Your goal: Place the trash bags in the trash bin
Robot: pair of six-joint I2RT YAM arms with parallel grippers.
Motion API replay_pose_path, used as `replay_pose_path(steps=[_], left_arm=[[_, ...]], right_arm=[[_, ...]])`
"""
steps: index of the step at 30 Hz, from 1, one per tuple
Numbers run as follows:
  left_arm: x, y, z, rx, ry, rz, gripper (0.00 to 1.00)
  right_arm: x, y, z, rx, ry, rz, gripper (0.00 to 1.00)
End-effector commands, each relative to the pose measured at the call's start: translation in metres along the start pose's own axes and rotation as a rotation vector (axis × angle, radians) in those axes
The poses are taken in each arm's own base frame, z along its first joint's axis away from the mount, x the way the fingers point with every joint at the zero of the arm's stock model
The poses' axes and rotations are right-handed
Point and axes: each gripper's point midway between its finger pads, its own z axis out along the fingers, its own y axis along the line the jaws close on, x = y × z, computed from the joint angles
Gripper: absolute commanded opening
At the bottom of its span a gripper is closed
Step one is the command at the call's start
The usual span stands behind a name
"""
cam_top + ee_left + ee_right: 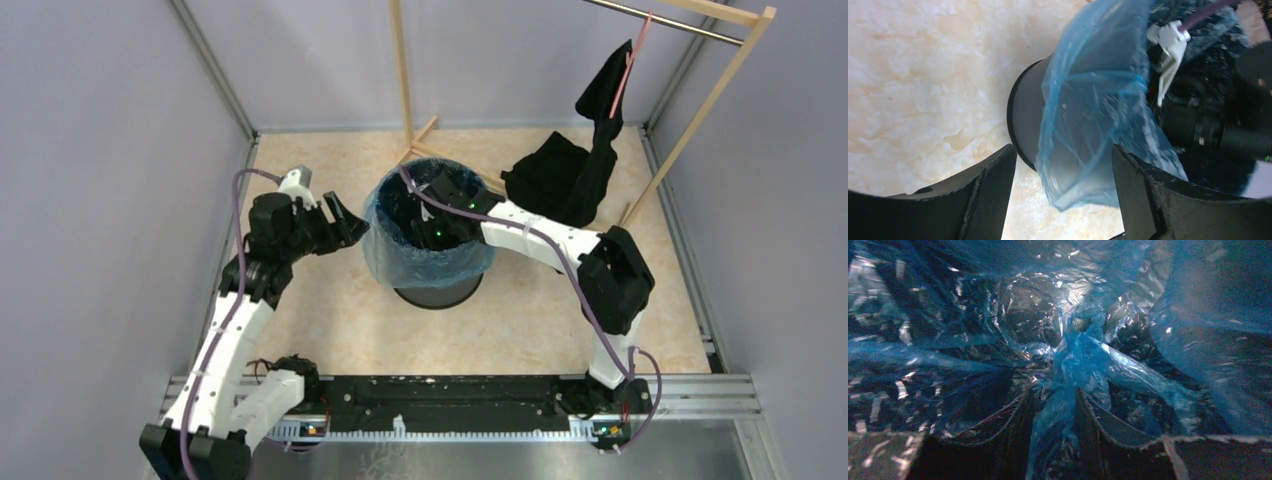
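Observation:
The black trash bin [437, 290] stands mid-floor. A light-blue trash bag [385, 250] lines it and drapes over its rim and outer wall. My right gripper [437, 222] reaches down inside the bin. In the right wrist view it [1055, 412] is part open around a bunched fold of the blue bag film [1073, 355], with crinkled film all around. My left gripper [340, 222] is open beside the bin's left wall. In the left wrist view its jaws [1063, 187] stand wide apart, and the hanging bag edge [1088, 130] and bin wall [1025, 115] lie beyond them, not gripped.
A wooden rack [405, 80] stands behind the bin, with a black garment [560, 175] hanging from a pink hanger [625, 70] at back right. Grey walls close in left, right and back. A metal rail [450, 395] runs along the near edge.

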Motion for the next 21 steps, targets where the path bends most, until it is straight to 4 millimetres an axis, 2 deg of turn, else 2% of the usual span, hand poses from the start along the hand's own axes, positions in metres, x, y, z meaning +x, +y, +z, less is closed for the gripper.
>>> replay_pose_path(steps=[1, 6, 11, 14, 18, 21], left_arm=[[-0.012, 0.003, 0.023, 0.019, 0.007, -0.011, 0.77], [-0.017, 0.014, 0.038, 0.055, 0.015, -0.069, 0.78], [0.006, 0.001, 0.060, 0.246, 0.128, -0.115, 0.71], [0.023, 0.002, 0.067, 0.291, 0.216, -0.131, 0.61], [0.042, 0.007, 0.071, 0.308, 0.262, -0.165, 0.48], [0.054, 0.012, 0.073, 0.310, 0.286, -0.183, 0.35]], right_arm=[[-0.005, 0.028, 0.000, -0.152, -0.071, 0.060, 0.36], [0.001, 0.036, 0.008, -0.218, -0.091, 0.097, 0.46], [0.010, 0.041, 0.026, -0.253, -0.044, 0.104, 0.50], [0.008, 0.047, 0.031, -0.263, -0.039, 0.092, 0.53], [0.005, 0.046, 0.035, -0.215, -0.030, 0.066, 0.55], [0.005, 0.045, 0.039, -0.177, -0.020, 0.043, 0.58]])
